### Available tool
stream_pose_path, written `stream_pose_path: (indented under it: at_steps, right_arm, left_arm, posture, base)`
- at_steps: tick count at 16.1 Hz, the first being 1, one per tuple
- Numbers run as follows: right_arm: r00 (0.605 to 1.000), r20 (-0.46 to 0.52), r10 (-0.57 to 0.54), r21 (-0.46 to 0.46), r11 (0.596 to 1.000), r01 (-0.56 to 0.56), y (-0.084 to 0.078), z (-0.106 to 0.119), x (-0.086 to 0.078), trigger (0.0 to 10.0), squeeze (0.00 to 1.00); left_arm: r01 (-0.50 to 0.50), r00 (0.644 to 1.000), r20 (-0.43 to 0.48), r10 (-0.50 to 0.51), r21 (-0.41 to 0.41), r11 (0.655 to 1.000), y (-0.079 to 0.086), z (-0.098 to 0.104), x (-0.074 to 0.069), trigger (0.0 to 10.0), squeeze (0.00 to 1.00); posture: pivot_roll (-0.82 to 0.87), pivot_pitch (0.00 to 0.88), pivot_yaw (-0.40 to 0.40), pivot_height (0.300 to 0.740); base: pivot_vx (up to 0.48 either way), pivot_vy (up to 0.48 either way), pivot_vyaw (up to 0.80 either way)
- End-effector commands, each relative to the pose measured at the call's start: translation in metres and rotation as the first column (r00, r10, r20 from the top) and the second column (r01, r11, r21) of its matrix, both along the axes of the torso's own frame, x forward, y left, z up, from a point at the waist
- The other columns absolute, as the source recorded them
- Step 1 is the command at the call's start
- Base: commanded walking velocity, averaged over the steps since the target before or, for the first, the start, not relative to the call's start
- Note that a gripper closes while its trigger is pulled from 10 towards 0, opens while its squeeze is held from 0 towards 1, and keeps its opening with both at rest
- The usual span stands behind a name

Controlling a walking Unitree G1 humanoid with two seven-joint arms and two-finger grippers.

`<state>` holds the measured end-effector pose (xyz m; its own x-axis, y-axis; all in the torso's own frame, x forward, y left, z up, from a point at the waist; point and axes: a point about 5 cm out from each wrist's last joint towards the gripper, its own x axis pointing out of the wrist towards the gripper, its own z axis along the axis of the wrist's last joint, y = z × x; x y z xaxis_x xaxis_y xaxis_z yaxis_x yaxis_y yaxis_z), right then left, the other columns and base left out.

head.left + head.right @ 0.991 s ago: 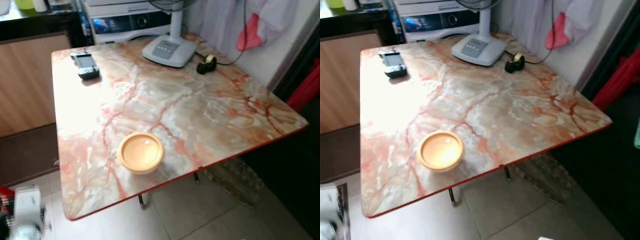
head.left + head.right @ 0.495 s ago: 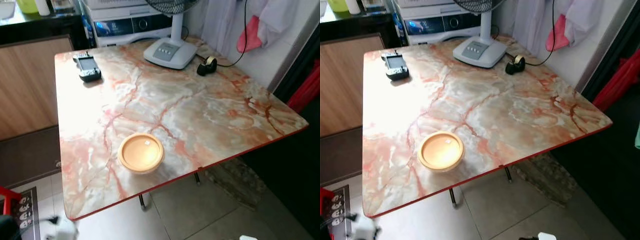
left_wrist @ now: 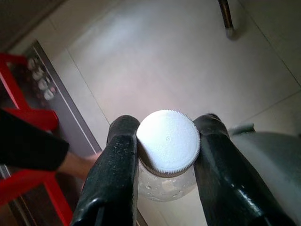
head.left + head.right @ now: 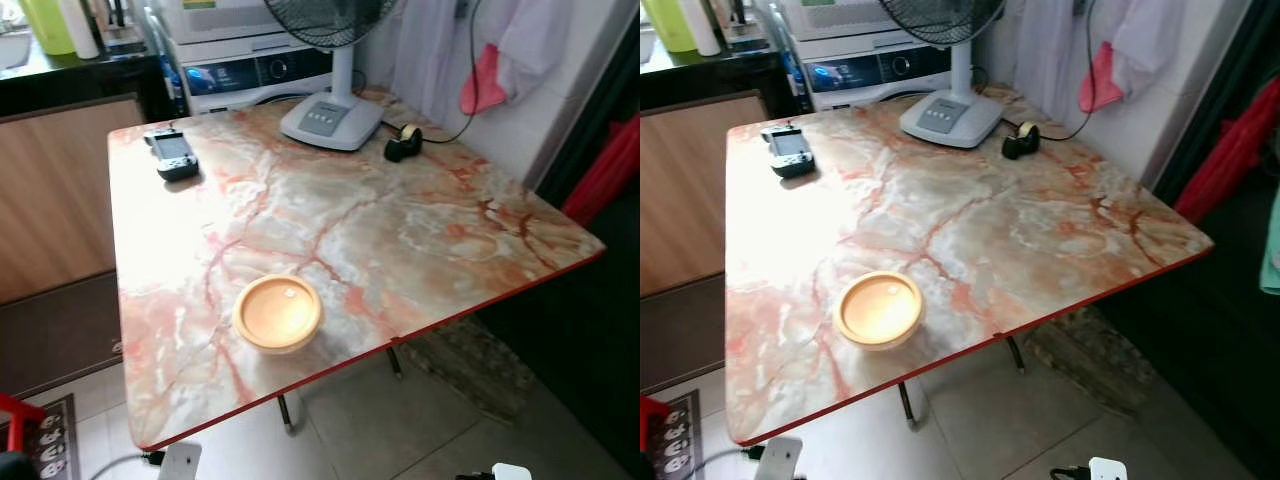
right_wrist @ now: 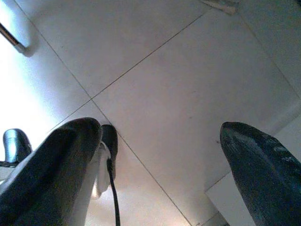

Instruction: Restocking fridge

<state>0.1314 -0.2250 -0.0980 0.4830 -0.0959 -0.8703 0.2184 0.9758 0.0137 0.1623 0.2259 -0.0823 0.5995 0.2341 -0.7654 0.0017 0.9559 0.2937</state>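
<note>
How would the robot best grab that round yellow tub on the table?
Probably by its side wall, from the near edge, fingers straddling the tub. It is low, round and lidded, so the flat top offers no hold. The right tool hangs open and free.

A bottle (image 3: pixel 167 155) is held between the fingers of the left tool (image 3: pixel 165 141), above the floor (image 3: pixel 155 56). On the surface (image 4: pixel 400 230) ahead, a bowl (image 4: pixel 277 313) is set nearest, with a handheld device (image 4: pixel 172 154), a fan base (image 4: pixel 331 118) and a tape roll (image 4: pixel 404 143) placed farther off.
</note>
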Motion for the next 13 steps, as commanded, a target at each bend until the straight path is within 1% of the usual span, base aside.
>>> stream_pose_path:
  at_steps: [1, 2, 3, 4, 5, 7, 8, 10, 12, 13]
  right_arm:
    - [1.0, 0.001, 0.003, -0.001, 1.0, -0.003, 0.0, 0.001, 0.002, 10.0, 0.0]
    - [1.0, 0.006, 0.014, 0.001, 1.0, -0.014, 0.003, 0.002, 0.007, 10.0, 0.0]
    - [1.0, 0.018, 0.005, 0.009, 1.0, -0.005, 0.004, 0.003, 0.011, 10.0, 0.0]
    - [1.0, 0.025, -0.007, 0.018, 1.0, 0.007, 0.007, 0.004, 0.017, 10.0, 0.0]
    - [1.0, 0.026, -0.008, 0.02, 1.0, 0.008, 0.008, 0.005, 0.021, 10.0, 0.0]
    - [0.999, 0.036, 0.017, 0.021, 1.0, -0.018, 0.009, 0.009, 0.03, 10.0, 0.0]
    - [0.998, 0.057, 0.018, 0.023, 1.0, -0.019, 0.01, 0.012, 0.038, 10.0, 0.0]
    - [0.996, 0.084, 0.017, 0.034, 0.999, -0.02, 0.011, 0.015, 0.047, 10.0, 0.0]
    - [0.996, 0.088, 0.024, 0.032, 0.999, -0.027, 0.011, 0.017, 0.049, 10.0, 0.0]
    - [0.996, 0.088, 0.016, 0.021, 1.0, -0.018, 0.009, 0.018, 0.053, 10.0, 0.0]
  left_arm:
    - [-0.046, 0.999, -0.013, 0.046, 0.003, 0.999, 0.006, -0.002, -0.006, 10.0, 0.0]
    - [-0.121, 0.993, -0.007, 0.12, -0.018, 0.993, 0.012, -0.001, -0.007, 10.0, 0.0]
    - [-0.099, 0.995, -0.013, 0.099, -0.01, 0.995, 0.012, -0.001, -0.006, 10.0, 0.0]
    - [-0.053, 0.999, -0.014, 0.053, 0.004, 0.999, 0.011, 0.0, 0.0, 10.0, 0.0]
    - [-0.054, 0.999, -0.006, 0.054, 0.005, 0.999, 0.01, 0.002, 0.004, 10.0, 0.0]
    - [-0.071, 0.997, 0.023, 0.071, -0.004, 0.997, 0.007, 0.005, 0.011, 10.0, 0.0]
    - [-0.05, 0.999, 0.022, 0.05, -0.007, 0.999, 0.005, 0.005, 0.014, 10.0, 0.0]
    - [-0.052, 0.999, 0.016, 0.052, -0.01, 0.999, 0.004, 0.005, 0.015, 10.0, 0.0]
    - [-0.052, 0.999, 0.016, 0.052, -0.013, 0.999, 0.003, 0.005, 0.016, 10.0, 0.0]
    - [-0.047, 0.998, 0.027, 0.048, -0.02, 0.999, 0.001, 0.007, 0.022, 10.0, 0.0]
  posture:
    - [0.04, 0.007, -0.049, 0.74]
    - [0.01, 0.012, -0.041, 0.74]
    - [0.02, 0.018, -0.049, 0.74]
    - [0.04, 0.018, -0.082, 0.74]
    - [0.07, 0.019, -0.097, 0.74]
    - [0.1, 0.013, -0.096, 0.74]
    - [0.1, 0.009, -0.1, 0.74]
    - [0.09, 0.0, -0.101, 0.74]
    - [0.09, 0.0, -0.1, 0.74]
    - [0.09, 0.0, -0.094, 0.74]
  base:
    - [0.0, 0.0, 0.0]
    - [0.0, 0.0, 0.0]
    - [0.0, 0.0, 0.0]
    - [0.0, 0.0, 0.0]
    - [0.0, 0.0, 0.0]
    - [0.0, 0.0, 0.0]
    - [0.0, 0.0, 0.0]
    - [0.0, 0.0, 0.0]
    - [0.0, 0.0, 0.0]
    - [-0.251, 0.0, 0.0]
